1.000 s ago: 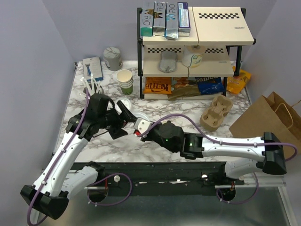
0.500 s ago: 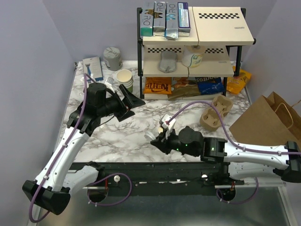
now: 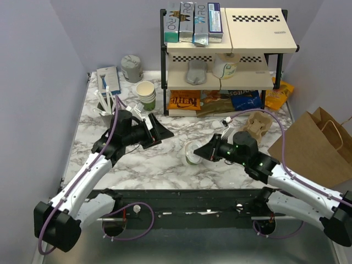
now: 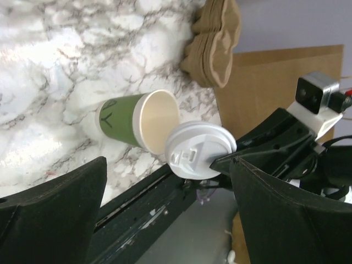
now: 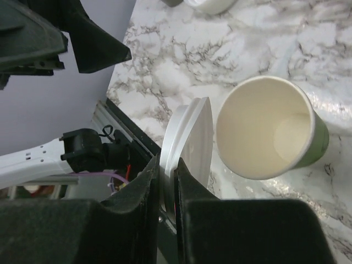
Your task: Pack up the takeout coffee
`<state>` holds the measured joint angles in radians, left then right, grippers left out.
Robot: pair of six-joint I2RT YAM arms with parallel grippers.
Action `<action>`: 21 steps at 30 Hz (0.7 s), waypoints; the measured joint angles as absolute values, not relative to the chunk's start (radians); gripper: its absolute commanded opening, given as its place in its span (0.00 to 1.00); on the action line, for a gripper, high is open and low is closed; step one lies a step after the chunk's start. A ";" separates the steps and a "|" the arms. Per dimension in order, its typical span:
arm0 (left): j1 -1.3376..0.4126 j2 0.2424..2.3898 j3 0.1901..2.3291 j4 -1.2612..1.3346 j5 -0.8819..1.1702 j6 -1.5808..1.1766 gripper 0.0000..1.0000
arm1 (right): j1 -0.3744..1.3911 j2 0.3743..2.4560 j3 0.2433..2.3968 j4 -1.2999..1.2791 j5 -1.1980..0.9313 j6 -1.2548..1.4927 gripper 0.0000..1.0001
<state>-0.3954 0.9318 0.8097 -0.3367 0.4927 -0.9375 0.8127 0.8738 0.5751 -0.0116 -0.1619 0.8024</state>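
The takeout coffee cup (image 3: 191, 159) (image 4: 124, 120) (image 5: 267, 135) is on the marble near the front middle, cream above a green band, mouth open and empty, lid off. My right gripper (image 3: 210, 152) (image 5: 168, 170) is shut on the edge of the white round lid (image 4: 198, 151) (image 5: 190, 140) and holds it on edge right beside the cup's rim. Left of the cup, my left gripper (image 3: 159, 135) (image 4: 165, 220) hangs wide open with nothing between its fingers, pointing toward the cup and lid.
A brown pulp cup carrier (image 3: 253, 129) lies right of the cup, with a brown paper bag (image 3: 313, 146) beyond it at the table's right edge. A stack of lidless cups (image 3: 146, 93) and a shelf rack (image 3: 220, 82) stand at the back. The black front rail (image 3: 181, 201) runs along the near edge.
My right arm has swung right across the table with the lid in its jaws. The left gripper has moved slightly to the right and stayed wide open.
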 measured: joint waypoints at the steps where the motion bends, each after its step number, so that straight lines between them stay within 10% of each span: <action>1: -0.403 0.956 0.777 -0.306 0.506 -0.943 0.99 | 0.795 0.879 0.549 0.010 -0.200 0.836 0.07; 21: -0.533 1.217 0.731 -0.076 0.554 -0.958 0.99 | 0.602 0.928 0.363 0.365 -0.429 1.062 0.09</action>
<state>-0.5335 1.2167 0.7307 -0.0761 0.5545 -0.9577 0.6022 0.9276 0.3626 0.3653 -0.4286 1.0622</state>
